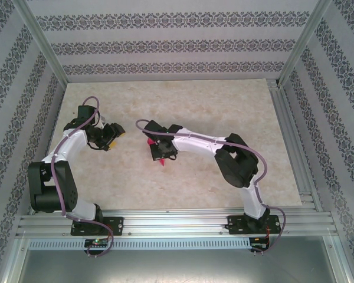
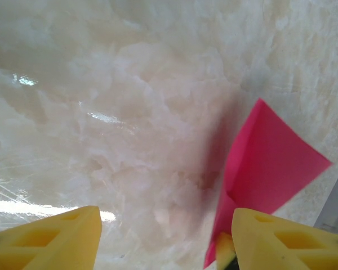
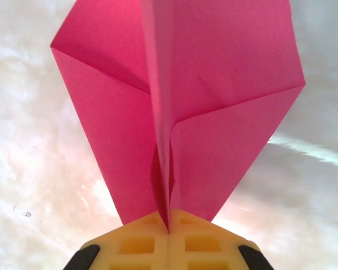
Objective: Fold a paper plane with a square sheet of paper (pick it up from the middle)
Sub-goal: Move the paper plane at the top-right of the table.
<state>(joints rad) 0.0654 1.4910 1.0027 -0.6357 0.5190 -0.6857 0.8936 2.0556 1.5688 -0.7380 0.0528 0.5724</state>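
Right gripper [image 3: 169, 228] was pressed shut on the folded pink paper [image 3: 214, 84], pinching its centre crease. The long axis ran straight out from the fingers, flaps splayed either side. It sat mid-table [image 1: 224, 112]. Left gripper [image 2: 166, 236] was spread and empty, with the paper just off its right finger, so the left looked placed for the next fold.
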